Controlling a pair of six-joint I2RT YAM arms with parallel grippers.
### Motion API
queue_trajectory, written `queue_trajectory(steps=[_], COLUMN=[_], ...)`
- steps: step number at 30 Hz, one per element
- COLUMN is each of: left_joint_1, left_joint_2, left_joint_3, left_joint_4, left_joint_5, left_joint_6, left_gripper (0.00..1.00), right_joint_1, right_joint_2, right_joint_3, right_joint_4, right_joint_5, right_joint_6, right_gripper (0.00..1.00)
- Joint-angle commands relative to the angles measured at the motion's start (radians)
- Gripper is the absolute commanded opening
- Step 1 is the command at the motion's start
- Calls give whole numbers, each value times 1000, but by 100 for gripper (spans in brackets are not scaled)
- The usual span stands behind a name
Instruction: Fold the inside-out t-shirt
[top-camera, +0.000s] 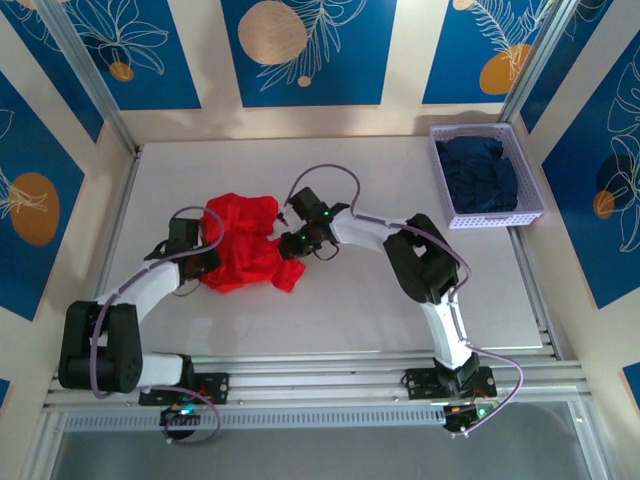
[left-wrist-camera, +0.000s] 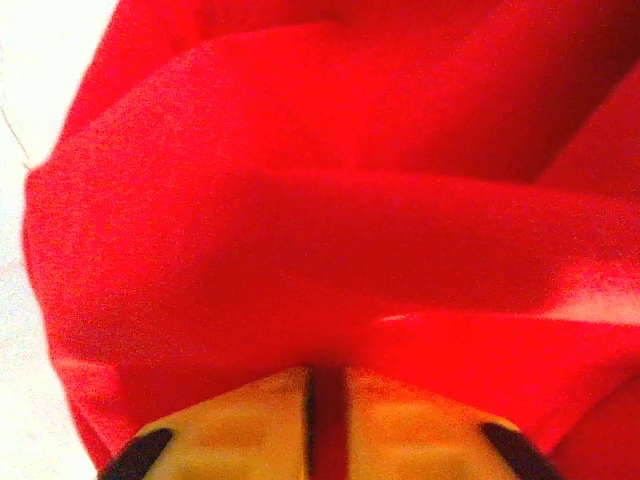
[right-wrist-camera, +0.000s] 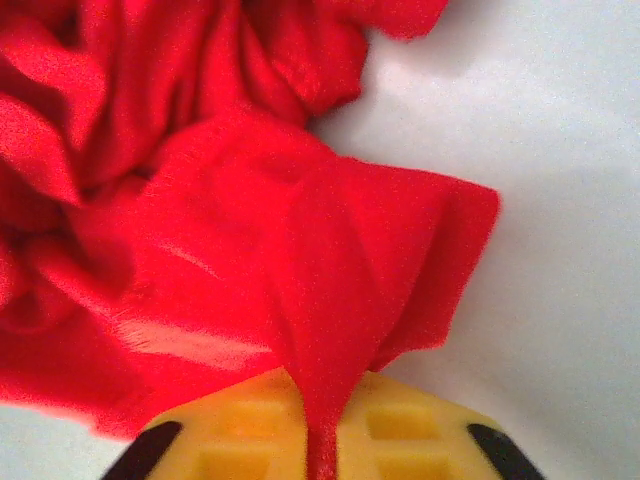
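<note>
Where it lies crumpled at mid-table, the soft red t-shirt (top-camera: 243, 245) forms rumpled ridges on the smooth white table (top-camera: 400, 320); left fingers (left-wrist-camera: 240, 430) and right fingers (right-wrist-camera: 240, 430), yellow-padded, each pinch a fold tightly.

The top external camera is looking down from above and behind the arm bases, taking in the whole table (top-camera: 380, 320), with its near edge at the bottom. The left wrist camera is pressing in very close, facing past the left gripper (left-wrist-camera: 326, 425) into the t-shirt (left-wrist-camera: 300, 200). The right wrist camera is sitting slightly farther back, looking over the right gripper (right-wrist-camera: 320, 440) at cloth and bare table. All three views are sharing the t-shirt, left of the table's centre.
</note>
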Motion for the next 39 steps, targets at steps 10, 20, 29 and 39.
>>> queue_trajectory(steps=[10,20,29,39], left_joint_1=[-9,-137,-349,-535], left_joint_2=[-392,-293,-242,84], left_joint_3=[485,418,224,166], left_joint_4=[-64,-22,52,126], left_joint_5=[119,243,214,180], left_joint_6=[-84,-85,70,110], left_gripper=[0,40,75,77], right_joint_1=[-267,-264,-273,-407], right_joint_2=[-723,-677,-614,-688], right_joint_3=[31,265,274,210], right_joint_4=[57,-64,-129,-221], right_joint_5=[-87,-156,-194,-9], right_joint_6=[40,29,46,-17], right_gripper=[3,2,2,3])
